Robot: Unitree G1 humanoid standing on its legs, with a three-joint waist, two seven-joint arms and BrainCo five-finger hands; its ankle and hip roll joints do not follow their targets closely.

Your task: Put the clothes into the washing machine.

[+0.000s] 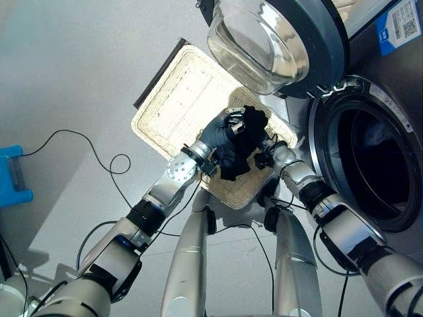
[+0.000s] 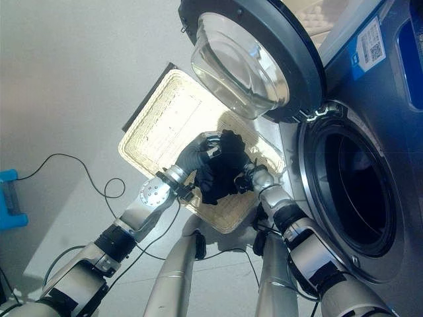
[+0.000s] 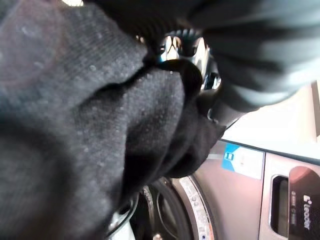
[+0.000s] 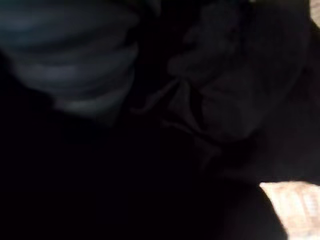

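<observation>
Grey front-loading washing machine (image 1: 396,99) stands at the robot's right, its round glass-bowled door (image 1: 271,39) swung open above the dark drum opening (image 1: 370,165). Just beside it on the pale floor (image 1: 73,72) lies the shallow cream woven tray basket (image 1: 178,99), mostly bare.

The black knitted garment (image 2: 221,173) is bunched over the near end of the basket, between the two hands, raised a little rather than lying flat, as far as I can judge.

Left hand (image 1: 218,135) is on the garment's left side, fingers curled into the cloth. Right hand (image 2: 253,177) presses in from the other side; the cloth covers its fingers, so whether they are closed on it I cannot tell.

Judgement: the step is the lift and carry to the drum. Best to gather the loose hanging folds first, keep both hands level, swing right and low enough to pass under the open door, and clear the drum's rim before letting go.

Hard to make out: the right wrist view is nearly all dark cloth. The left wrist view shows cloth close up with a slice of the machine front behind. What lies inside the drum is lost in shadow. A blue plastic object (image 1: 13,175) is cut off at the left edge.
</observation>
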